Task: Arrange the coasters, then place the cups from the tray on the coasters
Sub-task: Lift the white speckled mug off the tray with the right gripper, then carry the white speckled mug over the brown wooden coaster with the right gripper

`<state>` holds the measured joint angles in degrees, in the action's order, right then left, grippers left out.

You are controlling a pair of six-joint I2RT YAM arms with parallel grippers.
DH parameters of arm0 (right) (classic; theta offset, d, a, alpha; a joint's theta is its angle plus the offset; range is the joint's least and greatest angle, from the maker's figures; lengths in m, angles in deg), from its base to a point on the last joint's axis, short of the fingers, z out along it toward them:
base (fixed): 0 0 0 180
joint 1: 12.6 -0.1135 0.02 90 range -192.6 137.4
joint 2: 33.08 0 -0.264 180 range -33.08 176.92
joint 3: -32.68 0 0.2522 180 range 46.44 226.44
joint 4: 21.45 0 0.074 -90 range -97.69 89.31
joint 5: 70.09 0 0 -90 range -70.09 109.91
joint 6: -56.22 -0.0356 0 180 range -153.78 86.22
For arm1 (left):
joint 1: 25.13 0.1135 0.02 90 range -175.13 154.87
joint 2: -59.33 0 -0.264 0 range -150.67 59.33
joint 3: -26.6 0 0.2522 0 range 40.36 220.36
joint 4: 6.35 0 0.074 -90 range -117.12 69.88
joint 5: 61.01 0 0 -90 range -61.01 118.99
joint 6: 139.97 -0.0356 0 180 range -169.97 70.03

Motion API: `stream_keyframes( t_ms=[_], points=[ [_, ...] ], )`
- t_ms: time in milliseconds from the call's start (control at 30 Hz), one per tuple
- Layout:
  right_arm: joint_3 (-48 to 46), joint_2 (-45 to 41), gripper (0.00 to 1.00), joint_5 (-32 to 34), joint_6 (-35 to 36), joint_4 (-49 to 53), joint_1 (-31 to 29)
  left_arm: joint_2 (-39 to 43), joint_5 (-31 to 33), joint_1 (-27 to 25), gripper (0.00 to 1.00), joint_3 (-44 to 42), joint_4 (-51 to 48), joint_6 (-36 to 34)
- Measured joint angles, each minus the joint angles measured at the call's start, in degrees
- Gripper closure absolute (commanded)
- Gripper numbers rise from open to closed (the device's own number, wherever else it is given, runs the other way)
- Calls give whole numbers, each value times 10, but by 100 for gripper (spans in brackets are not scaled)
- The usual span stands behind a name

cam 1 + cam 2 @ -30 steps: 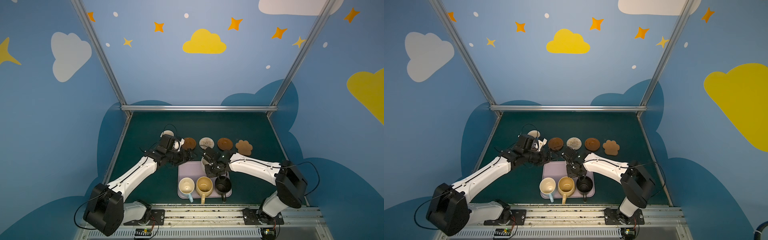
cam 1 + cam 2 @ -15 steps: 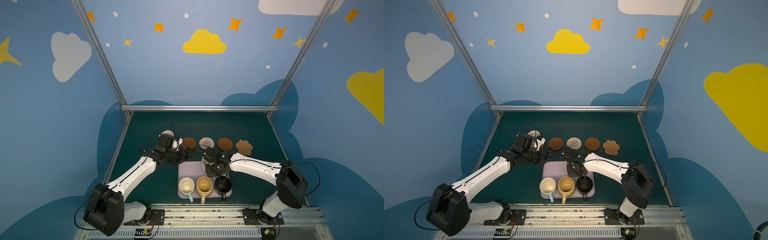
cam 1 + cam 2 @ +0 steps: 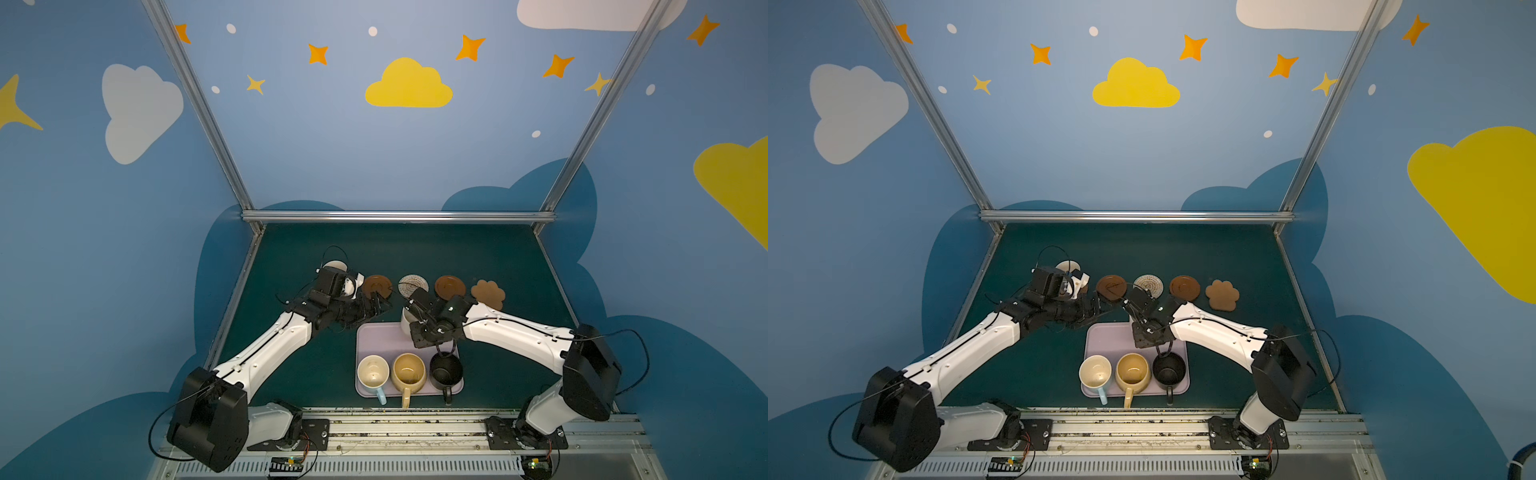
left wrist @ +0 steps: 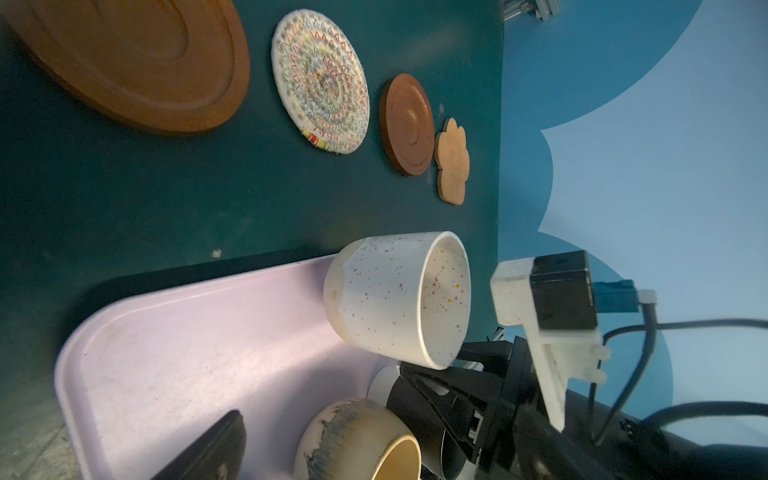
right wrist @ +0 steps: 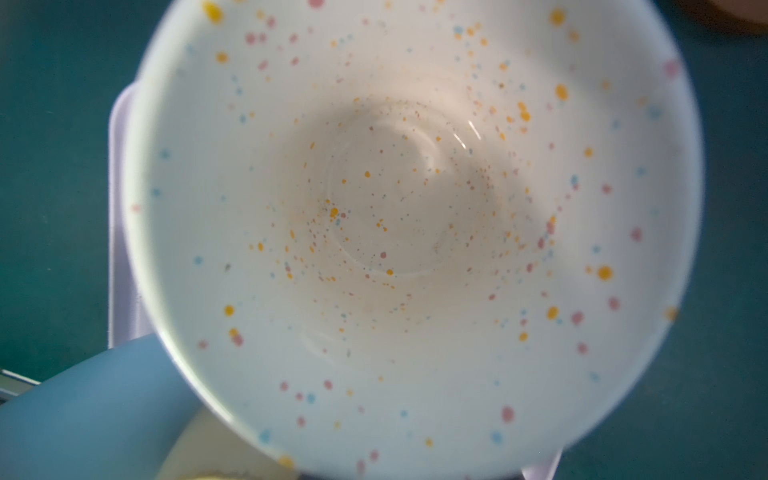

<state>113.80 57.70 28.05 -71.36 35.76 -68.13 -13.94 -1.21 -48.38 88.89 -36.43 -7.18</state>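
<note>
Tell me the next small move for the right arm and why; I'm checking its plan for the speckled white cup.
Probably lift the speckled white cup straight up, clear of the tray rim. The right gripper looks shut on it, the cup is at the tray's far edge, and the whitish woven coaster just beyond lies bare.

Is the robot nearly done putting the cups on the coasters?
Not nearly. Done: the coasters lie in a row, and the first cup stands at its left end, its coaster hidden by the left arm. In hand: the right gripper grips the speckled cup at the tray's far edge. Left: that one, plus the blue cup, yellow cup and black cup on the tray.
</note>
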Motion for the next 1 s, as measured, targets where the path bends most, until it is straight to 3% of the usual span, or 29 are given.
stream_keyframes(
  t_ms=[433, 1000],
  points=[
    [85, 5, 100, 9, 25, 19, 8, 6, 4, 21, 0, 23, -4, 3],
    [223, 91, 100, 11, 50, 55, 23, 25, 21, 78, 0, 69, -35, -9]
  ],
)
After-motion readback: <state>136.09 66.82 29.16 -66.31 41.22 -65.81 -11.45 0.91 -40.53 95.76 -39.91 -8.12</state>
